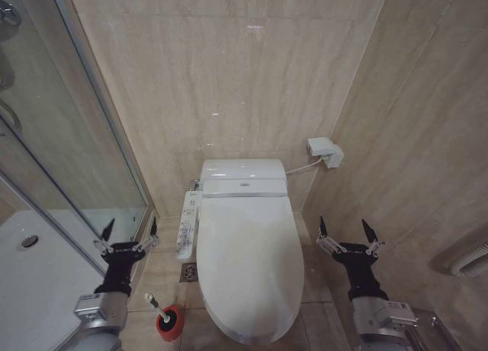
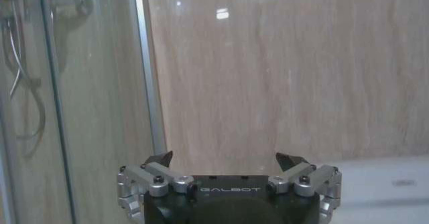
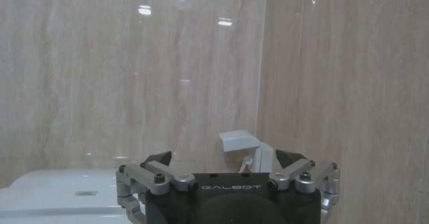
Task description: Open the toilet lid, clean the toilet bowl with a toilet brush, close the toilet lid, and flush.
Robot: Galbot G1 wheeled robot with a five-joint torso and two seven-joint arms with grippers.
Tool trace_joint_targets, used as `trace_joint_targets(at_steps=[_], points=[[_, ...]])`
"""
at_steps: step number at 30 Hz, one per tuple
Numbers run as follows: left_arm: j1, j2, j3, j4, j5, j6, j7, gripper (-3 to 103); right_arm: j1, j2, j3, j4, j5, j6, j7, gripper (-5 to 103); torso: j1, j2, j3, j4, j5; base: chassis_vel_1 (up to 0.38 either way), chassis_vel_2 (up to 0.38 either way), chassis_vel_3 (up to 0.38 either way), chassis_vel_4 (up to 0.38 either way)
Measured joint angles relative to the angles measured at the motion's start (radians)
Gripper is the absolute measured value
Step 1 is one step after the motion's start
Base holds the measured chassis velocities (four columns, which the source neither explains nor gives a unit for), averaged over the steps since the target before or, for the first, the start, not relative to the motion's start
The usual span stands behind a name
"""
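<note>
The toilet lid (image 1: 248,263) is down, a glossy white oval covering the toilet bowl, which is hidden beneath it. The white button panel arm (image 1: 187,225) runs along its left side. The toilet brush (image 1: 156,304) stands with its white handle in a small red holder (image 1: 169,323) on the floor left of the toilet. My left gripper (image 1: 130,230) (image 2: 226,158) hangs open left of the toilet, above the brush. My right gripper (image 1: 347,229) (image 3: 226,155) is open on the toilet's right side, empty.
A glass shower enclosure (image 1: 69,137) with a white tray (image 1: 30,275) stands at the left. Beige tiled walls close in behind and on the right. A white wall box (image 1: 324,150) with a hose sits behind the toilet. A floor drain (image 1: 188,272) lies beside the bowl.
</note>
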Motion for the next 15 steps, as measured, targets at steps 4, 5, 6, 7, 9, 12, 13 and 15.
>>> trace_joint_targets(at_steps=[4,5,6,7,9,12,13,15], points=[[0.008,0.005,-0.003,-0.024,0.000,0.003,-0.006,100,0.000,0.000,0.000,0.000,0.000,0.000,0.000,100,0.000,0.000,0.000,0.0002,-0.0001,0.000,0.000,0.000,0.000],[0.006,0.004,-0.003,-0.017,0.000,-0.001,-0.009,100,0.000,0.000,0.000,0.000,0.000,0.000,0.000,100,0.000,0.000,0.000,0.0001,0.0000,0.000,0.000,0.000,0.000],[0.002,0.004,-0.002,-0.004,-0.001,-0.010,-0.011,100,0.000,0.000,0.000,0.000,0.000,0.000,0.000,100,0.000,0.000,0.000,0.0002,0.0000,0.000,0.000,0.000,0.000],[-0.005,0.004,-0.002,0.022,-0.005,-0.023,-0.012,100,0.000,0.000,0.000,0.000,0.000,0.000,0.000,100,0.000,0.000,0.000,0.0001,-0.0001,0.000,0.000,0.000,0.000],[-0.010,0.005,-0.002,0.039,-0.010,-0.028,-0.012,100,0.000,0.000,0.000,0.000,0.000,0.000,0.000,100,0.000,0.000,0.000,0.0002,-0.0001,0.000,0.000,0.000,0.000],[-0.039,0.011,0.001,0.125,-0.023,-0.063,-0.018,100,0.000,0.000,0.000,0.000,0.000,0.000,0.000,100,0.000,0.000,0.000,-0.0002,-0.0002,0.000,0.000,0.000,0.000],[-0.044,0.010,0.004,0.140,-0.024,-0.068,-0.018,100,0.000,0.000,0.000,0.000,0.000,0.000,0.000,100,0.000,0.000,0.000,0.0001,-0.0002,0.000,0.000,0.000,0.000],[-0.052,0.006,0.011,0.151,-0.025,-0.073,-0.018,100,0.000,0.000,0.000,0.000,0.000,0.000,0.000,100,0.000,0.000,0.000,0.0000,-0.0002,0.000,0.000,0.000,0.000]])
